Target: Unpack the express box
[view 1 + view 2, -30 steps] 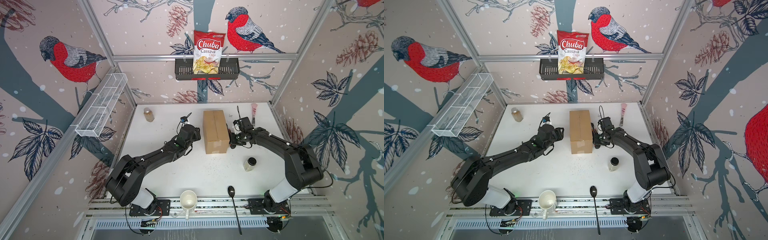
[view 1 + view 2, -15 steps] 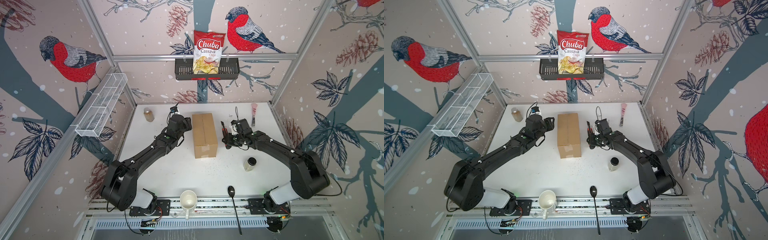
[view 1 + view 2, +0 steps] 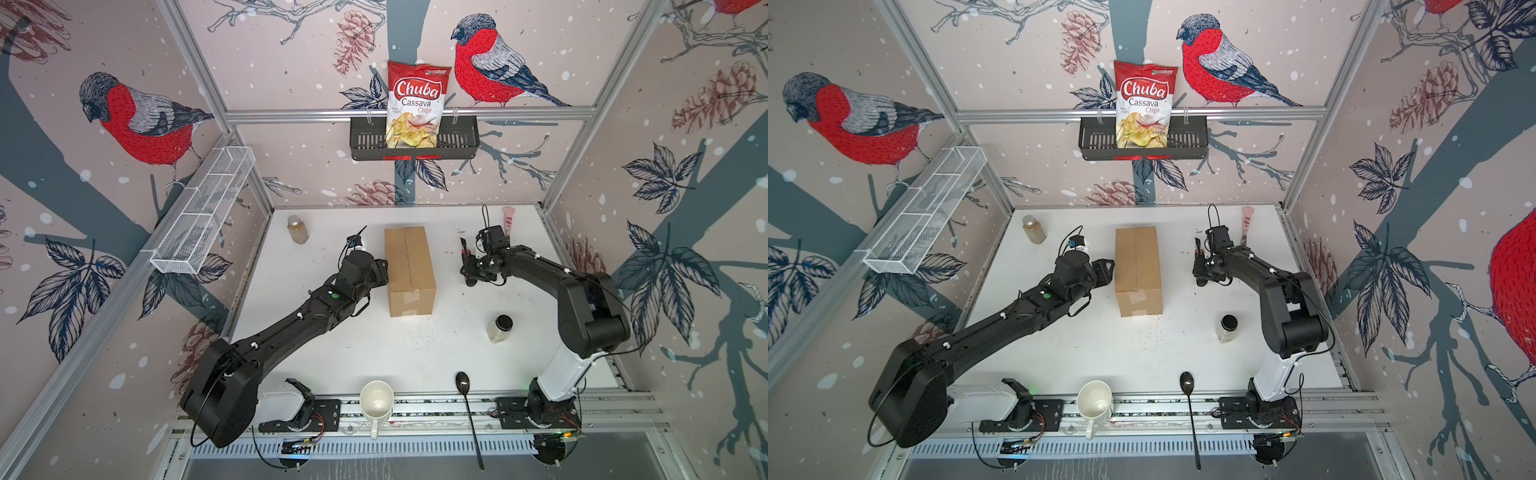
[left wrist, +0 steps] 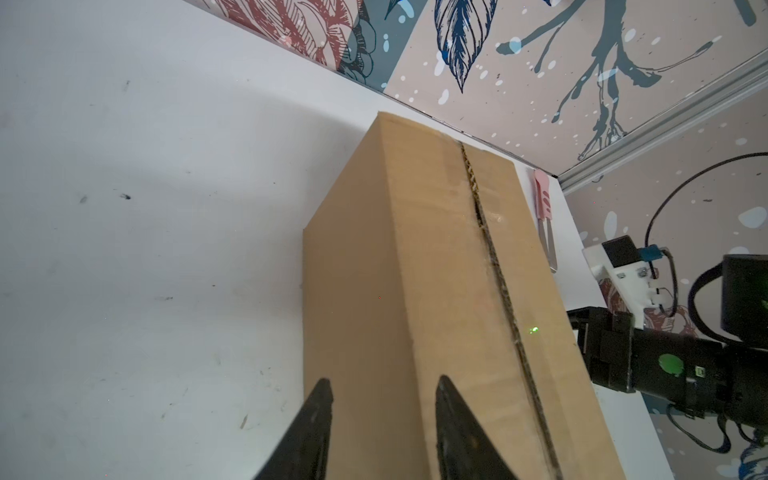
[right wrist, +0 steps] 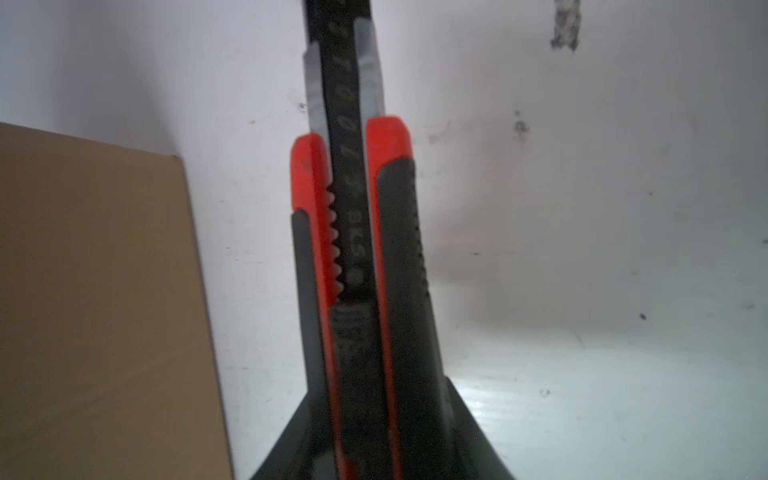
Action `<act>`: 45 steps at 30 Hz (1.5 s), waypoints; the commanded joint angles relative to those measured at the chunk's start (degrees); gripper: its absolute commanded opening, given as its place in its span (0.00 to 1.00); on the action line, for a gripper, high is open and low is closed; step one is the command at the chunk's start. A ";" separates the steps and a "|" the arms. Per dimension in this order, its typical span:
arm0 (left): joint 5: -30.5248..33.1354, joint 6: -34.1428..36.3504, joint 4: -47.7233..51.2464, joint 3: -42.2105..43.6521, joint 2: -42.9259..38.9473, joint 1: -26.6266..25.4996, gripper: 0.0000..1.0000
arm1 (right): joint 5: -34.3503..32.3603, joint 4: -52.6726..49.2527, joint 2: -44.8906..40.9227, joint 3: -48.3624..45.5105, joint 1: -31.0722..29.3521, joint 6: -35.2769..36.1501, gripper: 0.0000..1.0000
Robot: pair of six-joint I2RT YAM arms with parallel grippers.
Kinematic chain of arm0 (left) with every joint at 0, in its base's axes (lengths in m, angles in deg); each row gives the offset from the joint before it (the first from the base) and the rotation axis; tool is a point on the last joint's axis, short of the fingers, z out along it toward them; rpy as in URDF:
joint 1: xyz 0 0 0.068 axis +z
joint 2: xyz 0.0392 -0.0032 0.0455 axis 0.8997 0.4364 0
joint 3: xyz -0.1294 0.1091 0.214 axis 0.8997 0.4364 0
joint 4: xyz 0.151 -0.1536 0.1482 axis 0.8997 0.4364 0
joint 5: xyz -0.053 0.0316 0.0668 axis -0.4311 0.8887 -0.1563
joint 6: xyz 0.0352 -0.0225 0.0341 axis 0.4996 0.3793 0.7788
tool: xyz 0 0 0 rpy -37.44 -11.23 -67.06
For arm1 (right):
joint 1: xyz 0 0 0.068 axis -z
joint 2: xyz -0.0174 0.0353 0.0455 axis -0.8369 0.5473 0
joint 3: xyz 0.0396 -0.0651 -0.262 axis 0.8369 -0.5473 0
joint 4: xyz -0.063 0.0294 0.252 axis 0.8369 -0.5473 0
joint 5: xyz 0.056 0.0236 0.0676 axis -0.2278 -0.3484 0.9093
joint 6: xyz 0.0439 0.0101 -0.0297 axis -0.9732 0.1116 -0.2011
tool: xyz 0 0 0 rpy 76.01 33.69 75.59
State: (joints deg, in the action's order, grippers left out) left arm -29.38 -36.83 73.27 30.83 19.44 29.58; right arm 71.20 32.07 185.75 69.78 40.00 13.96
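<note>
The express box, a plain brown carton, lies lengthwise in the middle of the white table in both top views. Its top seam shows as a dark, ragged slit. My left gripper is at the box's left side, open, one finger in front of the side face and one in front of the top near the upper edge. To the right of the box and apart from it, my right gripper is shut on a red and black box cutter.
A pink-handled tool lies at the back right and a brown-filled jar at the back left. A black-lidded jar, a white mug and a black spoon sit toward the front. A chips bag stands in the black wall basket.
The box has shifted left, leaving a gap to the right gripper that was against its right side. The left gripper drew back left, then returned to the box's left side.
</note>
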 commanded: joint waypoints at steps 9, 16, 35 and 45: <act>3.29 -0.19 2.61 0.29 -3.61 -0.24 0.42 | -3.86 -1.86 5.61 0.34 0.93 3.14 0.18; 3.61 0.06 2.51 0.54 -3.99 -0.17 0.43 | -5.41 -2.70 6.03 -0.06 1.35 3.24 0.35; -2.97 4.76 -0.08 -2.20 2.63 7.58 0.41 | -12.46 -7.77 -8.28 -1.75 -2.54 0.19 0.51; -6.86 5.25 -0.56 -9.10 14.67 8.27 0.35 | -5.90 -2.95 -15.16 -1.76 -12.57 -4.15 0.15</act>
State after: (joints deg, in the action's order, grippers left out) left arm -34.47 -32.81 74.37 23.27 32.40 37.71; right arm 62.15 26.86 171.43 67.79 28.89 12.15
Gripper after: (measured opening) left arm 0.350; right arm 0.158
